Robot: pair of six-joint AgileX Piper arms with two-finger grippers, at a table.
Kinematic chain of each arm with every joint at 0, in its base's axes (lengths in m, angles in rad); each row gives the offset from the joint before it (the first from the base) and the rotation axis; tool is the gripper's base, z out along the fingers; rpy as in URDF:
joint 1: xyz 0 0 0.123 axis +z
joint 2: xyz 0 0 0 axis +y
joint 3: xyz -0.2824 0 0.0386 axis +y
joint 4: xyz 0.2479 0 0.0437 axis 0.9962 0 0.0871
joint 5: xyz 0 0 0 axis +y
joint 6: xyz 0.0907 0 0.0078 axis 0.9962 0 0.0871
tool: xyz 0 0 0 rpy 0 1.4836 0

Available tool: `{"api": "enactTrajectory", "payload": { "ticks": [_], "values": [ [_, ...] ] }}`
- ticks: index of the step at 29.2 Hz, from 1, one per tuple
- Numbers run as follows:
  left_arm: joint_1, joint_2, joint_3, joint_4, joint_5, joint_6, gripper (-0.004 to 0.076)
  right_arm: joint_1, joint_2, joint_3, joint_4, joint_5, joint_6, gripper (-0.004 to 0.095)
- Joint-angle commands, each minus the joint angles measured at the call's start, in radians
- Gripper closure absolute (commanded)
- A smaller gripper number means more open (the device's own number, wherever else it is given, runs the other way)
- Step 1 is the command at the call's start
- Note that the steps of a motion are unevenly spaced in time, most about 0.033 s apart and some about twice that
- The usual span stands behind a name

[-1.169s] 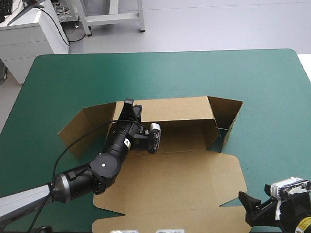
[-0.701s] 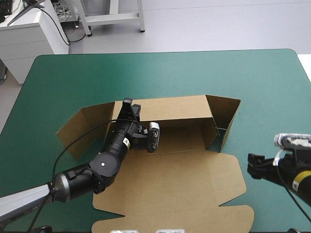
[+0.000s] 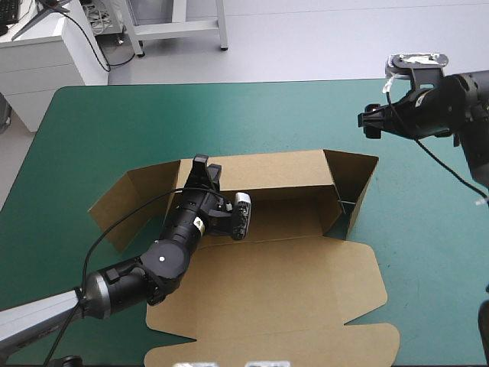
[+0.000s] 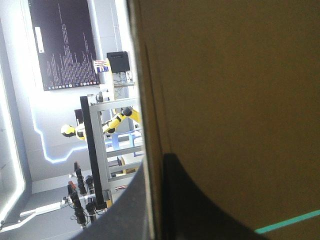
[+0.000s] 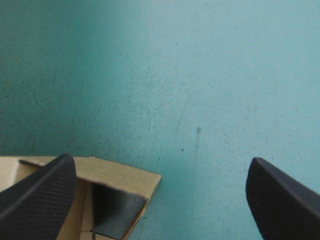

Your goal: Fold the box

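We find little writing to read: a small pale sticker [image 3: 197, 224] on the left arm's wrist is too small to make out, and the brown board shows no print in any view. The box [image 3: 283, 283] lies at the middle of the table on the teal-green cover [image 3: 114, 122]. Its lid [image 3: 306, 321] lies flat toward the near edge, its back wall [image 3: 267, 172] stands upright, and a side flap [image 3: 355, 183] is raised at the right end. The left flap [image 3: 130, 199] leans outward. From above, the left gripper [image 3: 208, 167] sits at the left end of the back wall. Only the left wrist view shows its grip: the box [image 4: 225, 90] fills the right part of the picture there, and one black finger [image 4: 200, 210] lies against the board's face. The other finger is on the far side of the board's edge, so the fingers pinch the board between them. A thin strip of the cover [image 4: 285, 222] shows past the board. The right gripper [image 3: 369, 122] hangs in the air over the far right part of the table, apart from the box. Its own view shows what the high view cannot, the right gripper [image 5: 160, 161] spread wide and holding nothing. Below it is the bare cover [image 5: 200, 75], and a corner of the box [image 5: 125, 175] lies beside one finger.
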Motion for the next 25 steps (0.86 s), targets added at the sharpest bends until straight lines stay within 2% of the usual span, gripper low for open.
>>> {"api": "enactTrajectory", "payload": {
  "ticks": [1, 4, 8, 16, 25],
  "values": [
    [0.003, -0.027, -0.022, 0.043, 0.033, 0.003, 0.0732, -0.073, 0.069, -0.055, 0.061, -0.033, -0.077, 0.0075],
    [0.003, -0.027, -0.022, 0.043, 0.028, 0.003, 0.0732, -0.12, 0.136, -0.055, 0.159, 0.028, -0.156, 0.0075],
    [0.003, -0.027, -0.022, 0.043, 0.018, 0.003, 0.0732, -0.159, 0.191, -0.051, 0.271, 0.028, -0.205, 0.0075],
    [0.003, -0.027, -0.022, 0.043, 0.017, 0.003, 0.0732, -0.158, 0.198, -0.023, 0.285, 0.028, -0.241, 0.0075],
    [0.003, -0.027, -0.022, 0.043, 0.023, 0.003, 0.0732, -0.158, 0.178, 0.114, 0.288, 0.028, -0.294, 0.0075]
  ]
}}
